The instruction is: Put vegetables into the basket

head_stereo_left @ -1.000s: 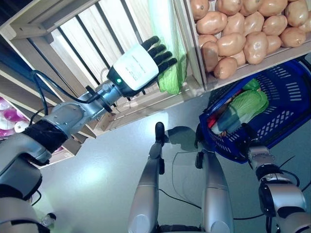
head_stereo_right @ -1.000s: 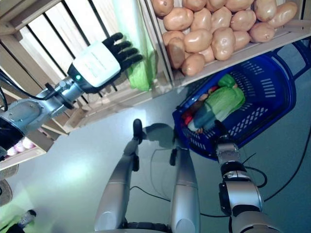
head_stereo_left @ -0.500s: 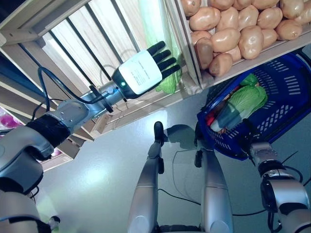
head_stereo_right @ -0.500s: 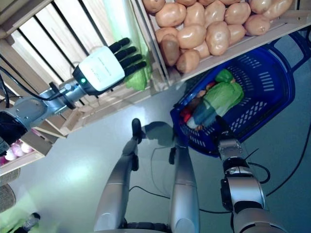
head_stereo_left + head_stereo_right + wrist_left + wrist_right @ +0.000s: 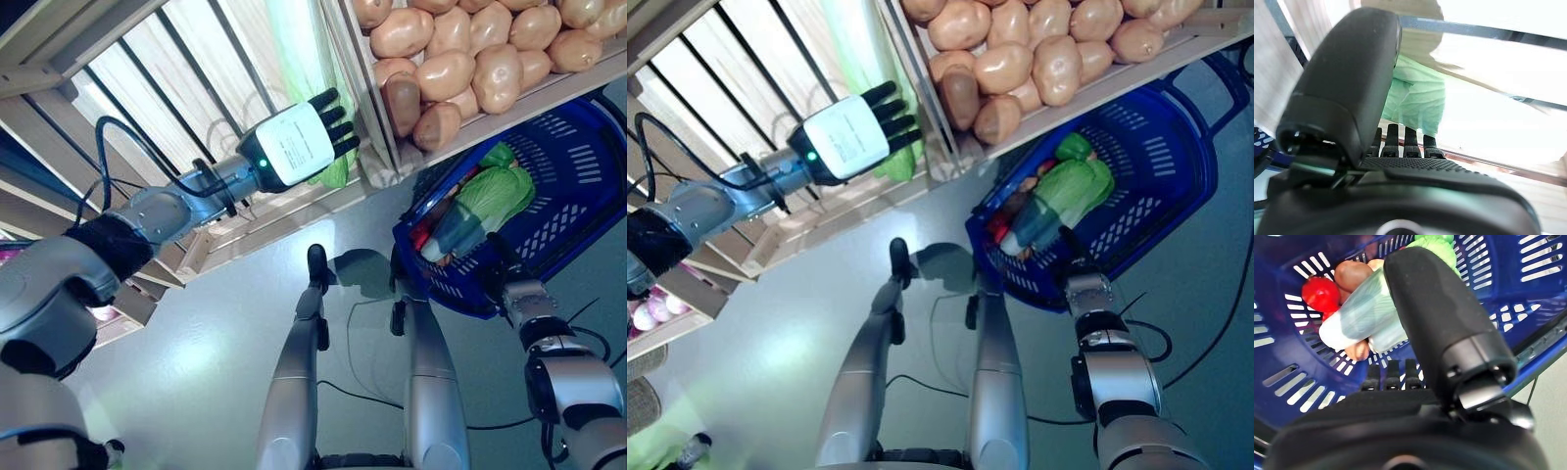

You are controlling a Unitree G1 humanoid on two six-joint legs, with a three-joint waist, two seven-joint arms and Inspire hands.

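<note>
My left hand (image 5: pixel 294 145) is stretched out with straight fingers to a wooden slatted crate on the stand. Its fingertips are right beside a pale green leafy cabbage (image 5: pixel 339 172) in the crate's corner. The cabbage shows past the fingers (image 5: pixel 1400 142) in the left wrist view (image 5: pixel 1418 95); I cannot tell whether they touch it. The blue plastic basket (image 5: pixel 578 220) stands on the floor under the stand. In it lie a long green cabbage (image 5: pixel 482 201), a red tomato (image 5: pixel 1321 293) and a brown potato (image 5: pixel 1352 274). My right hand (image 5: pixel 497 262) is open at the basket's near rim, its fingers (image 5: pixel 1391 374) straight.
The wooden stand (image 5: pixel 196 59) with slanted crates fills the far side. A wooden divider (image 5: pixel 362 108) stands just past the left hand's fingertips. The basket sits close under the stand's lower edge (image 5: pixel 549 108). Grey floor (image 5: pixel 196 372) lies in front.
The camera has shifted a little. My left hand has reached slightly further toward the green cabbage in the crate. The right hand stays at the basket's rim.
</note>
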